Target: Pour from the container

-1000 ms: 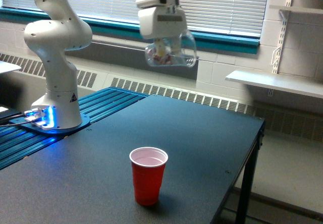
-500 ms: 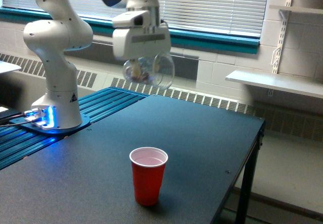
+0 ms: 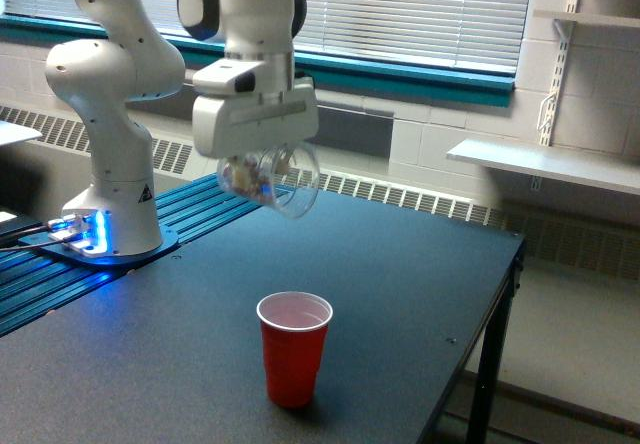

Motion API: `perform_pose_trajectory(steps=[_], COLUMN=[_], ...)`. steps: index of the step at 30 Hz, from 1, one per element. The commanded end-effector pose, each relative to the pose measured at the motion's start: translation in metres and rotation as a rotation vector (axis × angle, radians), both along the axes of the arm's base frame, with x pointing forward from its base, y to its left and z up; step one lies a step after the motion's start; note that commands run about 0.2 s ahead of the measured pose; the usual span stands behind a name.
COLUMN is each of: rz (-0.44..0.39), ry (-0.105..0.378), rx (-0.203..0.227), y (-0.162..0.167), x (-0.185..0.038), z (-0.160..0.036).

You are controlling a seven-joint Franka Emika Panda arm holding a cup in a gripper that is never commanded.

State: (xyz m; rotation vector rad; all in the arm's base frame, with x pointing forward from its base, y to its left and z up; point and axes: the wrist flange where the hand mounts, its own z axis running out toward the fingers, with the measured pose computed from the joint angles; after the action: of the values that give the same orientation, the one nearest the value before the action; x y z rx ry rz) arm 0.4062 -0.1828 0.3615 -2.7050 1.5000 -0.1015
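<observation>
Standing at the far left of the frame: one white arm (image 3: 110, 114) on a lit blue base. Hanging just right of it, upper centre-left: one tool (image 3: 258, 159), clenching the one clear cup (image 3: 272, 177) by its side wall, fingers mostly hidden behind the housing. Lying tipped nearly on its side in mid-air, mouth facing lower right, with small brownish-white bits sitting low inside. Judging by the thin clear plastic: light, slick, easily crushed or cracked, so gripping mid-wall with modest force, not at the flimsy rim. Loose bits likely sliding out all at once when tilted further.

Resting lower centre, below and right of the clear cup and well apart from it: one red cup (image 3: 294, 347), upright on the dark surface (image 3: 400, 294).
</observation>
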Motion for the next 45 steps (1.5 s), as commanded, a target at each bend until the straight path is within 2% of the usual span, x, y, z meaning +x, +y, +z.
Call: perform_pose_trajectory(steps=[1, 7, 16, 18, 26, 29, 38, 45], rz=[0.008, -0.019, -0.044, -0.046, -0.103, -0.094, -0.118, -0.141], ry=[-0.004, 0.013, 0.018, 0.015, 0.022, 0.018, 0.039, 0.072], rx=[0.016, 0.035, 0.069, 0.082, 0.092, 0.102, 0.117, 0.149], y=[-0.024, -0.043, -0.059, -0.061, -0.071, -0.072, -0.075, -0.079], x=[-0.002, -0.003, 0.003, 0.005, 0.013, 0.016, 0.019, 0.019], z=[-0.010, -0.024, -0.035, -0.035, -0.033, -0.032, -0.028, -0.034])
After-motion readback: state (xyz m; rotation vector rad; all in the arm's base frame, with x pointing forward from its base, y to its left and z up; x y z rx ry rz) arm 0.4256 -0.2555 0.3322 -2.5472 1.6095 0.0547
